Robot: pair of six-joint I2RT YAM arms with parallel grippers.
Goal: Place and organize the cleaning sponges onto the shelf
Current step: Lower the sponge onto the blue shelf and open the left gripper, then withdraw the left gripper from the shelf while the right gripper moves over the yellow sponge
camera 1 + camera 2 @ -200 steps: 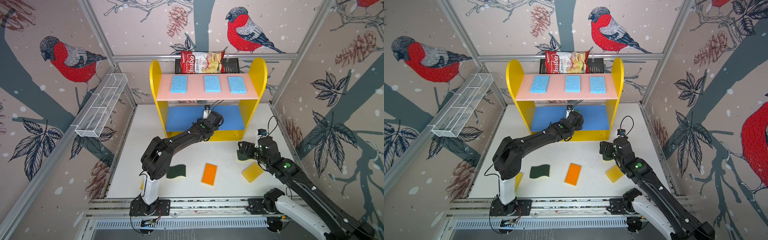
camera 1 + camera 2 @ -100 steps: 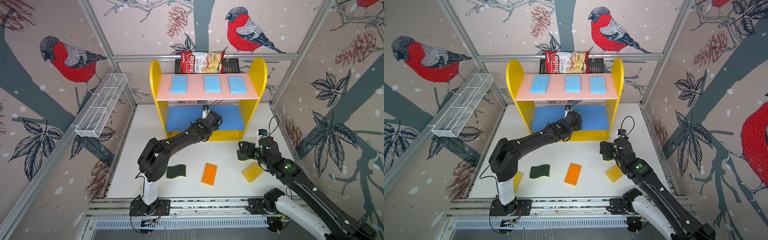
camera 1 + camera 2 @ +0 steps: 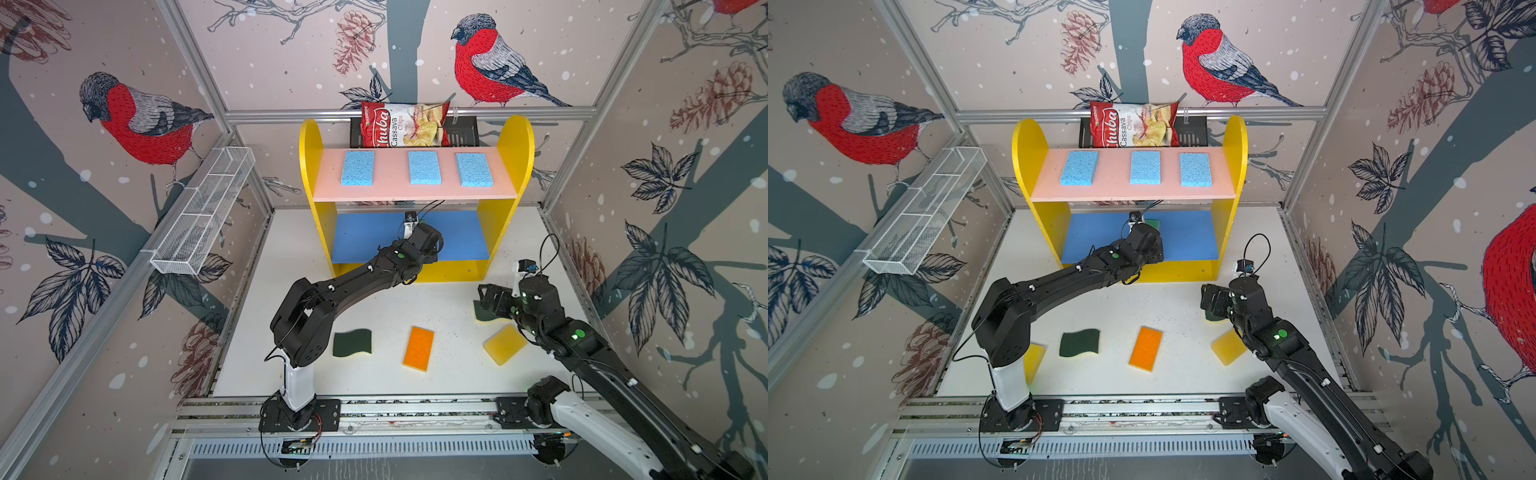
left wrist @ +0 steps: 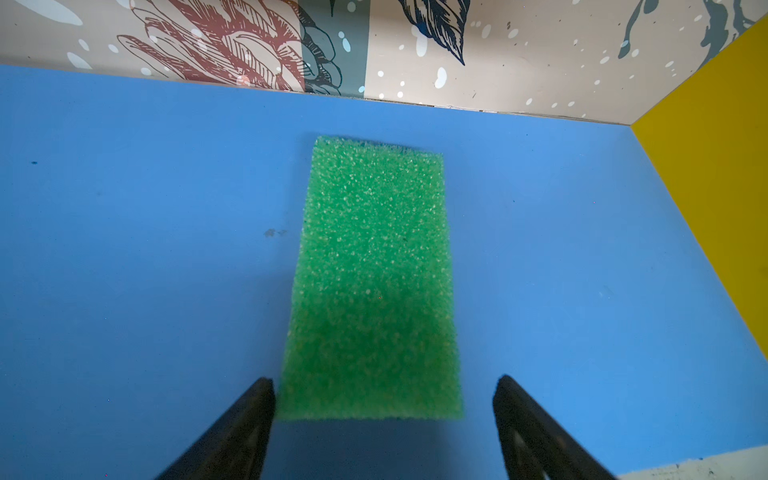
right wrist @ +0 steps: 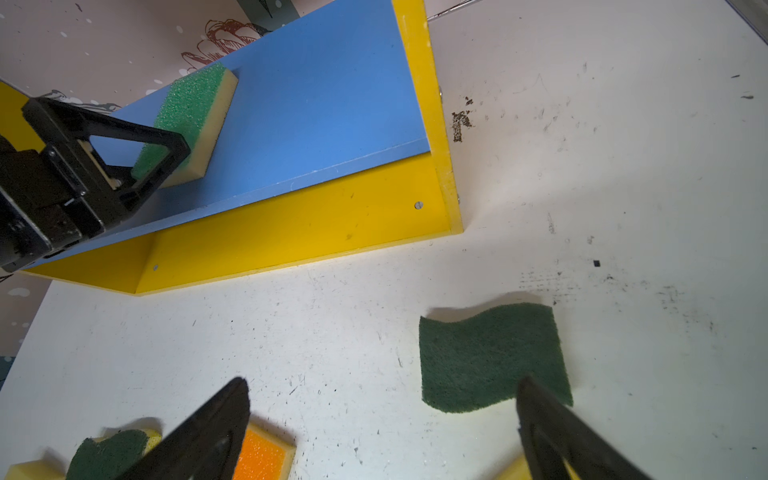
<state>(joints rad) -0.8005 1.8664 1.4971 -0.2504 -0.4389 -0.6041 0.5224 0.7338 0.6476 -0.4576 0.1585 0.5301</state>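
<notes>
Straddling the green-topped sponge (image 4: 372, 282), left gripper (image 4: 384, 379) gapes.

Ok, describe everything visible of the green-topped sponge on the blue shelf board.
The green-topped sponge is a flat rectangle: a coarse, speckled green scouring layer over thicker yellow foam. It lies flat, green side up, on the blue middle board, lengthwise front to back. The left gripper, jaws open, straddles its near end; one fingertip sits close beside it, contact unclear.
</notes>
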